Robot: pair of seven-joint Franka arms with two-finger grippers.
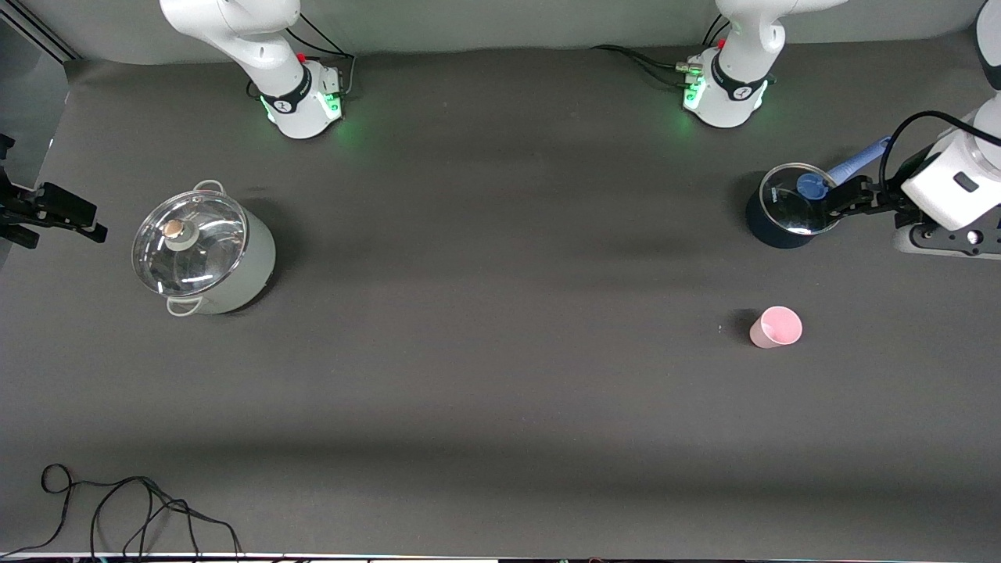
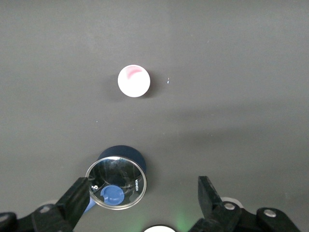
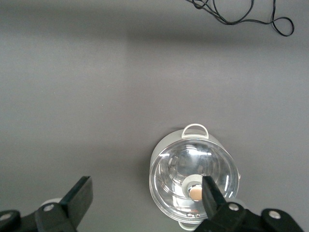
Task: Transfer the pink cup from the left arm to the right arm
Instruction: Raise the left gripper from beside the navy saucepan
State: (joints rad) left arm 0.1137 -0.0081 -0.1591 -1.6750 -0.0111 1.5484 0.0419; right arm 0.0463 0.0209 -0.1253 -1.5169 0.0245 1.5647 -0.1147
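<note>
Nothing done yet: cup [image 1: 776,327] sits untouched on surface [image 1: 500,375], toward left arm's end. Left gripper [image 2: 140,203] spread, empty, over saucepan [image 1: 788,207]. Right gripper [image 3: 147,203] spread, empty, waiting near lidded pot [image 1: 205,249]. Pickup and handover remain.

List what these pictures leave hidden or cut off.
- Right gripper: front view's edge cuts it; only black parts show.
- Left arm: front view's edge crops it above the left gripper.
- Saucepan contents: hidden by the reflecting glass lid.
- Pot contents: the same.
- Pink cup inside: nothing made out.
</note>
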